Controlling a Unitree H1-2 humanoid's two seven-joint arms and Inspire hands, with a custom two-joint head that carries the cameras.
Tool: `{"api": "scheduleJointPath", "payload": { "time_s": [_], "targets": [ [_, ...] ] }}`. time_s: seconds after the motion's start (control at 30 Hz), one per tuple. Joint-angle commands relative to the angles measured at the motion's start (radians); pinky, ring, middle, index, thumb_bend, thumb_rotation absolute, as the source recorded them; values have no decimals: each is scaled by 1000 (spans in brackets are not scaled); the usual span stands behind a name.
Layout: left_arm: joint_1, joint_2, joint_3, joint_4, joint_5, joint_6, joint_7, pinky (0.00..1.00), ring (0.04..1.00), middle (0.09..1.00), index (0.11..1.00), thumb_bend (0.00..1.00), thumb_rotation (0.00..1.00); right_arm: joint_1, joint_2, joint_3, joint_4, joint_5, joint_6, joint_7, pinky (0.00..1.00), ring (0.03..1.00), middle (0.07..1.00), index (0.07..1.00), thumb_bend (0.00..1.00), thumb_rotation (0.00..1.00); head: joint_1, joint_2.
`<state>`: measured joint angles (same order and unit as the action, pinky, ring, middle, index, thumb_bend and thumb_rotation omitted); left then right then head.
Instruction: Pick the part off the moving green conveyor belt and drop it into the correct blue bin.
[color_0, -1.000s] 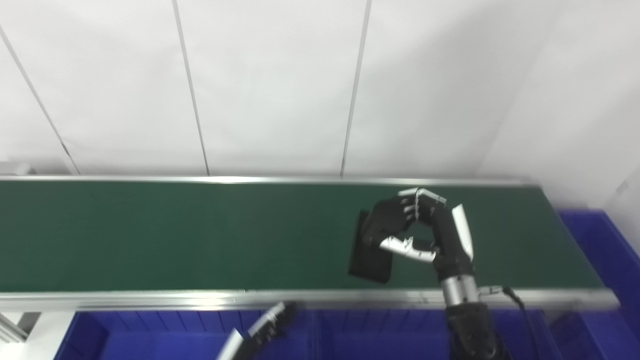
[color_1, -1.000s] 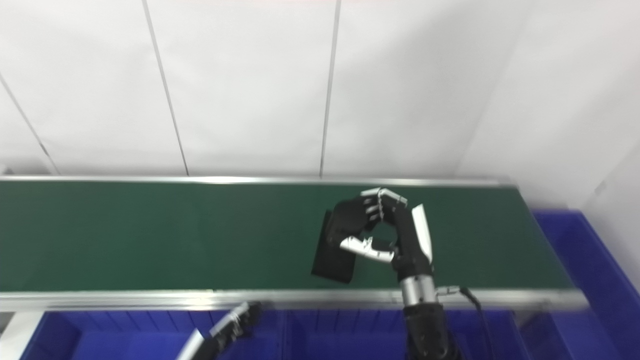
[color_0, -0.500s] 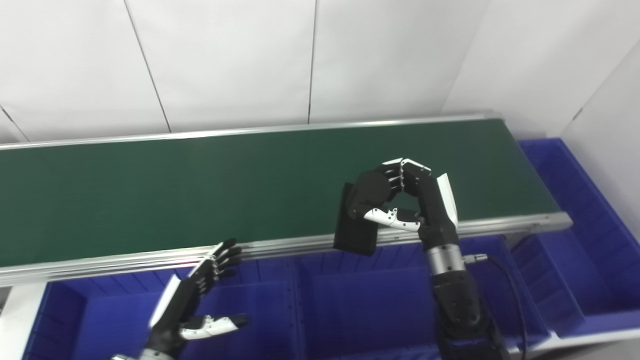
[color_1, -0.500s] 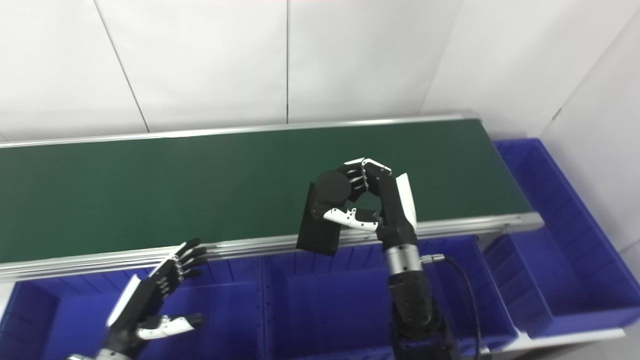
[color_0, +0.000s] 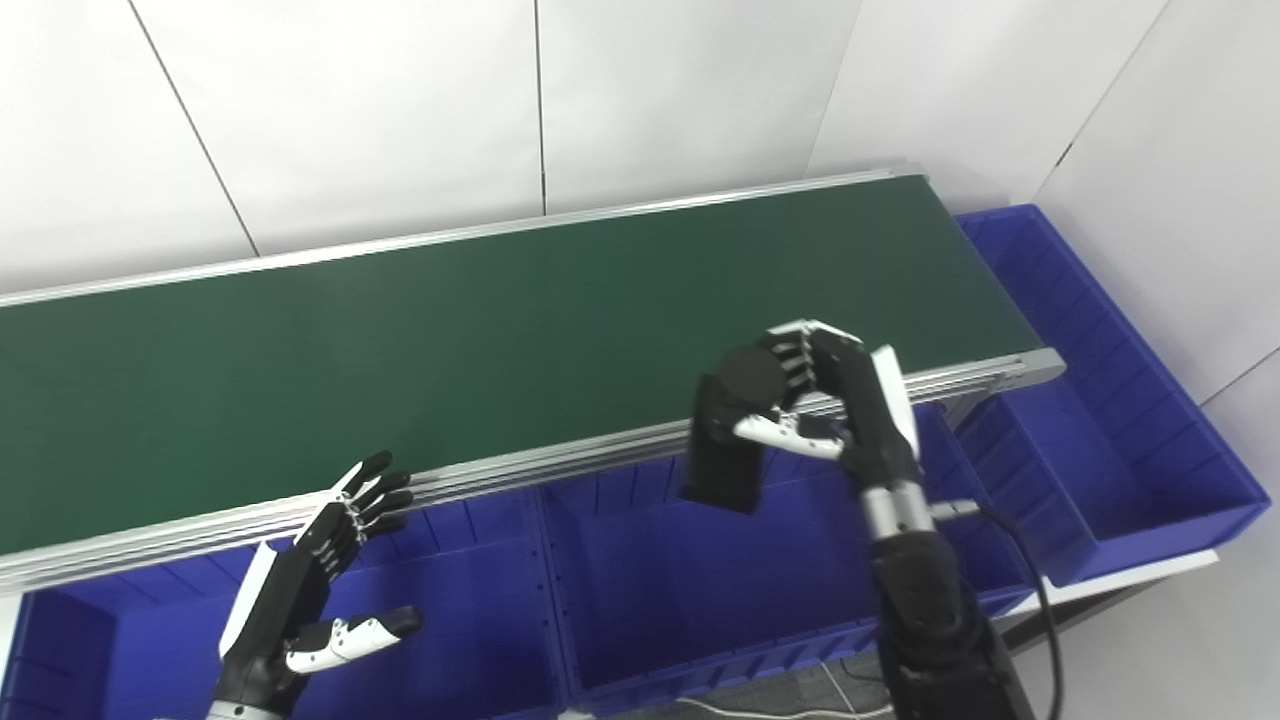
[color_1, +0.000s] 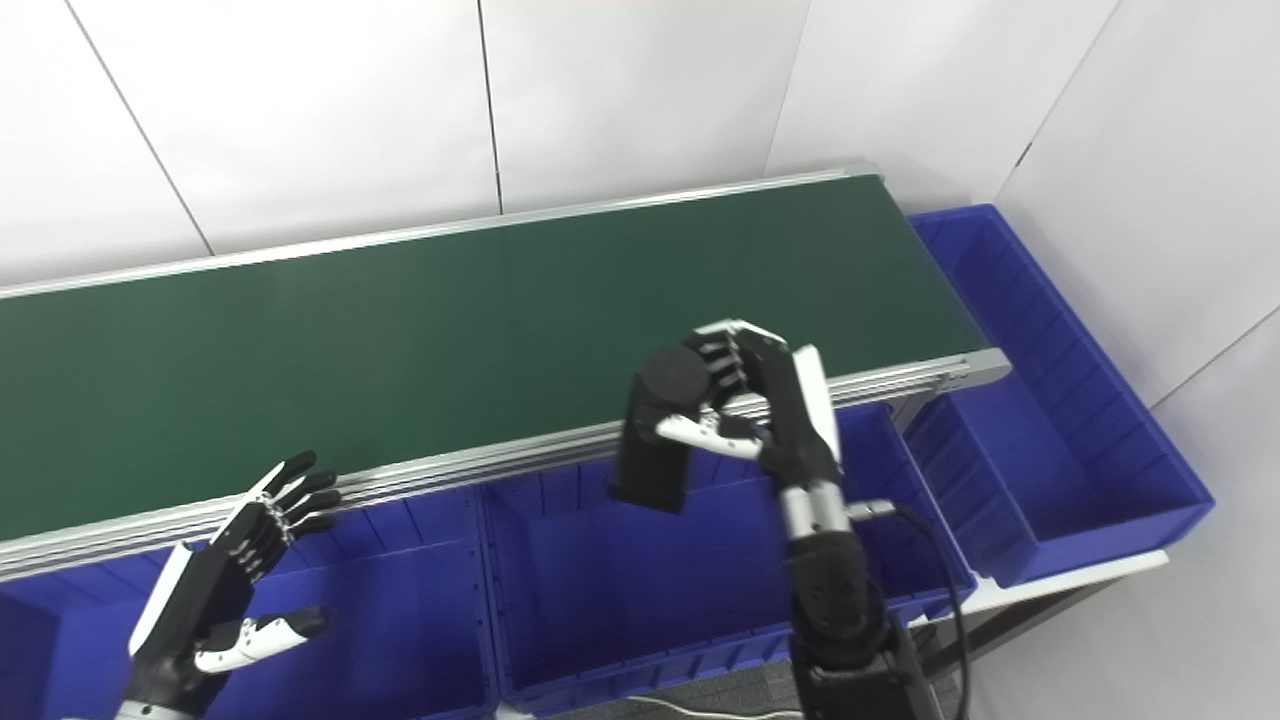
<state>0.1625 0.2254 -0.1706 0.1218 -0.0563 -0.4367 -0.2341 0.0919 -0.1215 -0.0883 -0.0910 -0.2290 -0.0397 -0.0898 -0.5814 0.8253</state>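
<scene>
My head cameras have swung down, and against the long green conveyor belt (color_0: 480, 330) the flat black rectangular part (color_0: 722, 462) has come off its surface, past the near rail, over the middle blue plastic bin (color_0: 700, 590). My right robot hand (color_0: 815, 405) stays pinched on its upper end, so I judge the pick done and release next. My left robot hand (color_0: 315, 585) hangs spread and idle below the belt's near rail.

Right hand (color_0: 830, 400), closed on the flat black rectangular part (color_0: 722, 462), has carried it off the green conveyor belt (color_0: 400, 340), across the belt's aluminium front rail (color_0: 560, 460). Part now hangs over the middle blue plastic bin (color_0: 700, 610). Left hand (color_0: 300, 590), fingers spread, has risen beside the rail. Head camera has tilted down and rightward.
</scene>
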Motion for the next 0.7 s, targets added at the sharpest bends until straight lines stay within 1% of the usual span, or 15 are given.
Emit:
{"api": "scheduleJointPath", "payload": {
  "time_s": [0.0,0.1,0.17,0.27,0.4,0.53,0.63,0.67],
  "targets": [
    [1,-3,14,-31,-8,-33,-18,768,830,864,904,860,460,-3,-9,-14,-2,19,-52,-16,300,399,480,522,518,0,6,1],
    [3,-7,26,-31,-19,-33,-36,768,832,864,904,861,453,7,-14,-32,56,23,-95,-38,306,400,479,522,518,0,12,4],
    [4,-11,32,-31,-14,-33,-42,768,832,865,905,861,455,9,-14,-37,88,18,-112,-53,310,399,479,524,518,0,15,4],
    [7,-16,38,-32,-4,-33,-46,768,831,866,907,859,457,13,-22,-39,130,-7,-125,-75,314,400,478,523,518,0,33,2],
    [12,-23,46,-34,-5,-33,-52,771,831,861,903,867,450,15,-27,-45,193,-23,-140,-108,321,406,480,519,519,0,37,4],
    [18,-27,52,-40,-1,-33,-56,770,831,863,903,860,445,14,-28,-60,280,-16,-160,-145,332,406,488,523,517,0,43,4],
    [19,-27,54,-40,-4,-33,-62,772,834,864,905,857,440,8,-31,-69,343,-17,-180,-169,318,397,486,526,516,0,46,4],
    [18,-29,54,-40,-4,-33,-63,772,835,864,905,857,439,5,-30,-73,360,-16,-177,-177,315,396,484,527,516,0,47,4]
  ]
}}
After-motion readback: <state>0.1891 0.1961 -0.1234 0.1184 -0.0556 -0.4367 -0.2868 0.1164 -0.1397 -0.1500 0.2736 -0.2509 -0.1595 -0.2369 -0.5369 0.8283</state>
